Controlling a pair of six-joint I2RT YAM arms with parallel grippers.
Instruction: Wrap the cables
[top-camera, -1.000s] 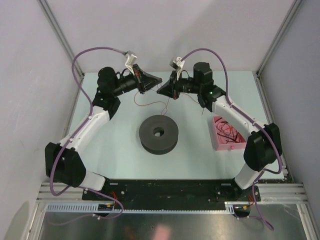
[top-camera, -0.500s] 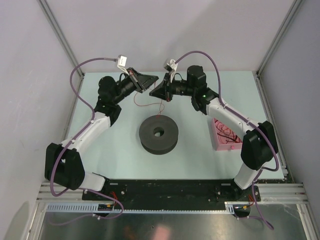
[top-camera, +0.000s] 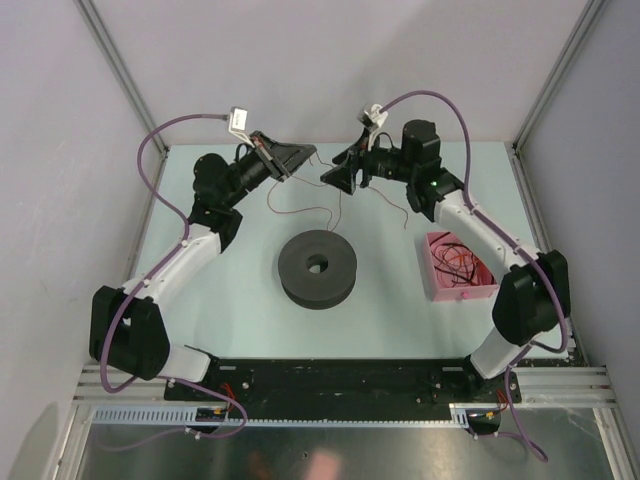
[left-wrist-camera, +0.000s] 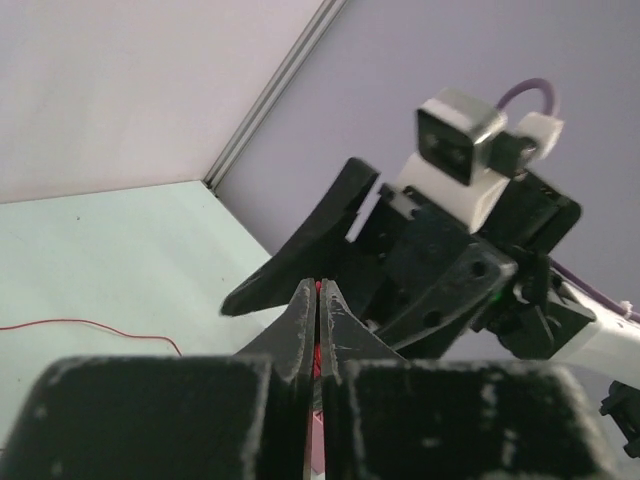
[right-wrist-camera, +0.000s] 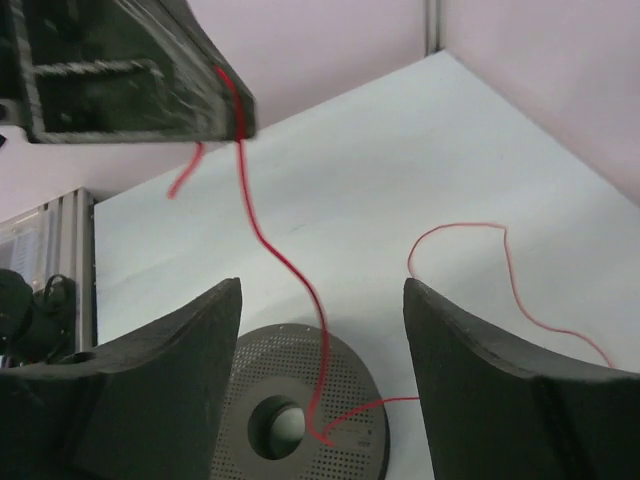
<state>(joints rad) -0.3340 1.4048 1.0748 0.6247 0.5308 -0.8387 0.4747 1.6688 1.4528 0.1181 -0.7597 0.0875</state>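
Pale green tabletop (top-camera: 245, 310) holds a black perforated disc spool (top-camera: 317, 266) centrally and a pink tray (top-camera: 437, 293) of tangled wires (top-camera: 460, 265) rightward. Beyond, the left gripper (left-wrist-camera: 318, 292) pinches a hair-thin red cable (right-wrist-camera: 262, 236) trailing to the spool; the right gripper (right-wrist-camera: 320, 295) gapes empty. Likely a handover: it must close on the strand. Its wrist view shows wire meeting spool

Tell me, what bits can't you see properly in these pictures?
- Left wrist view: the left gripper hides most of the red cable it pinches. Only a sliver shows.
- Right wrist view: the black spool is cut off by the bottom edge and by the fingers of the right gripper.
- Top view: the tangled cables in the pink tray are too thin to count.
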